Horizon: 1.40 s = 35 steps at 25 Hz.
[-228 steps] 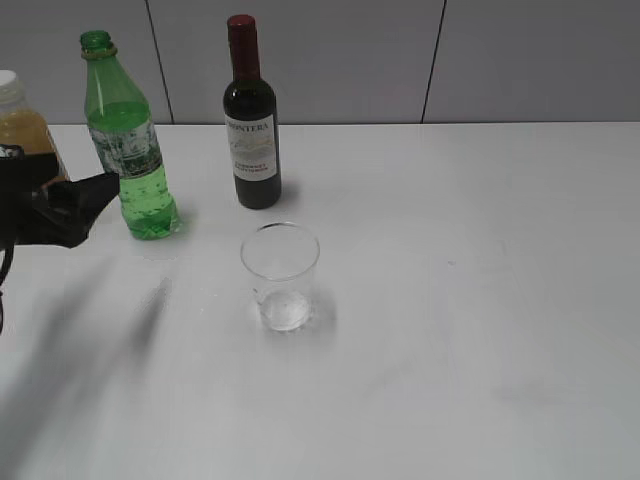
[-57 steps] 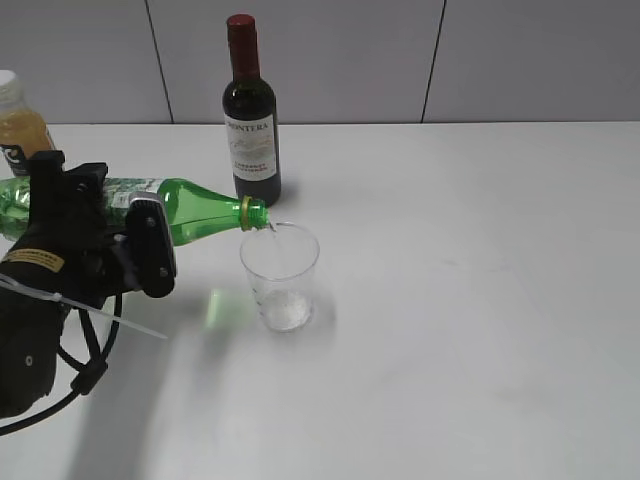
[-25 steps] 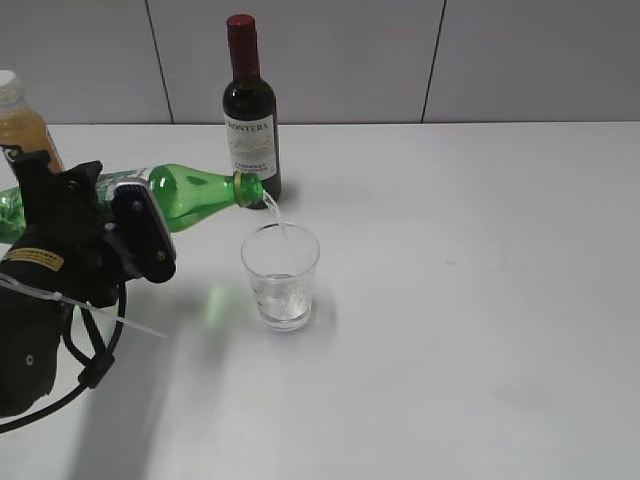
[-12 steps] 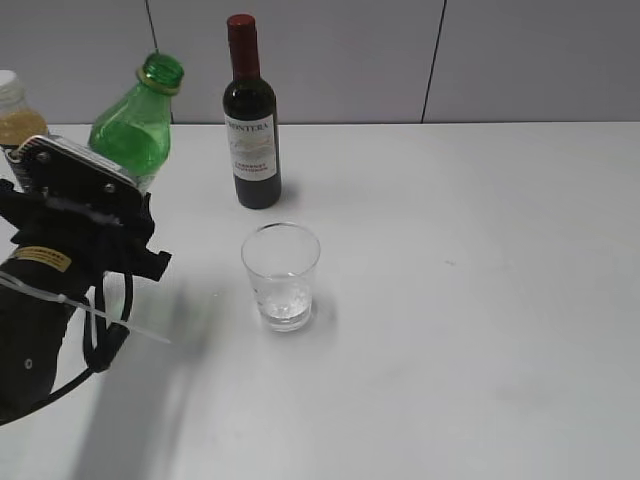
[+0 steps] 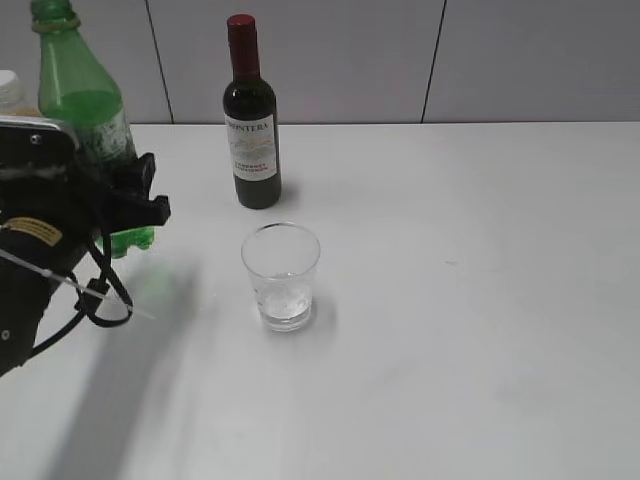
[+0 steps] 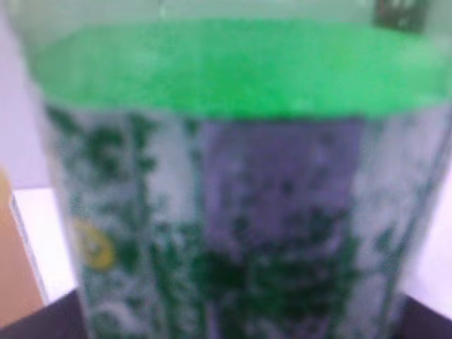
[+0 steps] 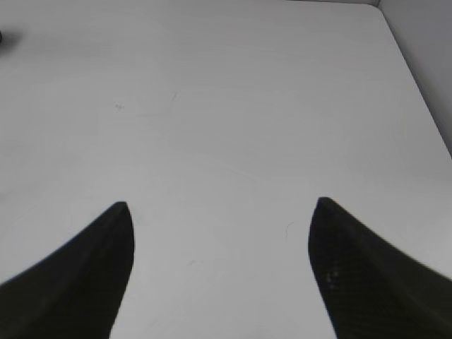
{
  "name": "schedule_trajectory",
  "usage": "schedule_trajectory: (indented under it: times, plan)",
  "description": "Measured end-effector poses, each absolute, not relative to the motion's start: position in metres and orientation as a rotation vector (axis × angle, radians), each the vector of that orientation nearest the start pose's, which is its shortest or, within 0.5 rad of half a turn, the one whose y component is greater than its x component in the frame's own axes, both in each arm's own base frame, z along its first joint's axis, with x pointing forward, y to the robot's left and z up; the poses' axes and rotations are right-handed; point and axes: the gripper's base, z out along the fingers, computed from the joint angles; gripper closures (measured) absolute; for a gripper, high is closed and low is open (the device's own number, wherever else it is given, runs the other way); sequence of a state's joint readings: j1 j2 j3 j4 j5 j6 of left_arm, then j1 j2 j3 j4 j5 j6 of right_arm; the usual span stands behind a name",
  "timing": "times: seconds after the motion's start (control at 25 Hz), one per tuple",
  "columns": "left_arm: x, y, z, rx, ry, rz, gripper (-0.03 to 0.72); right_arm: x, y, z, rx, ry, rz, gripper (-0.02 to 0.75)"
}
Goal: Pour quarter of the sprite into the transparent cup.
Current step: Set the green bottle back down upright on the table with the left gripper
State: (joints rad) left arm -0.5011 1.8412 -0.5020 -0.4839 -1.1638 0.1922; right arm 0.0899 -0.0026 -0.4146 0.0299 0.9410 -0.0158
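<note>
The left gripper (image 5: 120, 205) was clamped on the sprite (image 5: 85, 120), held upright at the far left, well apart from the transparent cup (image 5: 281, 275) (a little liquid inside). The right gripper (image 7: 219, 233) stood apart, empty. The thin plastic bottle probably yields when squeezed, so the label band seemed the best hold

"MONTERA" on the white label of the dark wine bottle (image 5: 251, 110); smaller print beneath unreadable.
</note>
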Motion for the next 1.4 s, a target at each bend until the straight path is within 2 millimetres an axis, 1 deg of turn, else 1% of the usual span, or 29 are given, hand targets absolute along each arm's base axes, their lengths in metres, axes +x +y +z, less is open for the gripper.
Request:
schedule_trajectory:
  times: [0.12, 0.24, 0.4, 0.8, 0.96, 1.16, 1.32, 1.4]
  plan:
    - [0.293, -0.104, 0.149, 0.073, 1.645, -0.025, 0.225, 0.009, 0.003, 0.263, -0.104, 2.005, 0.083, 0.144]
    - [0.308, -0.106, 0.151, 0.065, 1.618, -0.032, 0.225, 0.009, 0.003, 0.263, -0.104, 2.005, 0.083, 0.144]
    - [0.327, -0.11, 0.144, 0.066, 1.608, -0.033, 0.225, 0.009, 0.003, 0.263, -0.104, 2.005, 0.083, 0.144]
    - [0.362, -0.118, 0.118, 0.06, 1.61, -0.022, 0.225, 0.009, 0.003, 0.263, -0.104, 2.005, 0.083, 0.144]
    - [0.368, -0.117, 0.11, 0.054, 1.618, -0.012, 0.225, 0.009, 0.003, 0.263, -0.104, 2.005, 0.083, 0.144]
    - [0.368, -0.117, 0.1, 0.063, 1.643, -0.005, 0.225, 0.009, 0.003, 0.263, -0.104, 2.005, 0.083, 0.144]
    - [0.368, -0.117, 0.099, 0.064, 1.646, -0.004, 0.225, 0.009, 0.003, 0.263, -0.104, 2.005, 0.083, 0.144]
    - [0.365, -0.116, 0.096, 0.068, 1.658, 0.0, 0.225, 0.009, 0.003, 0.263, -0.104, 2.005, 0.083, 0.144]
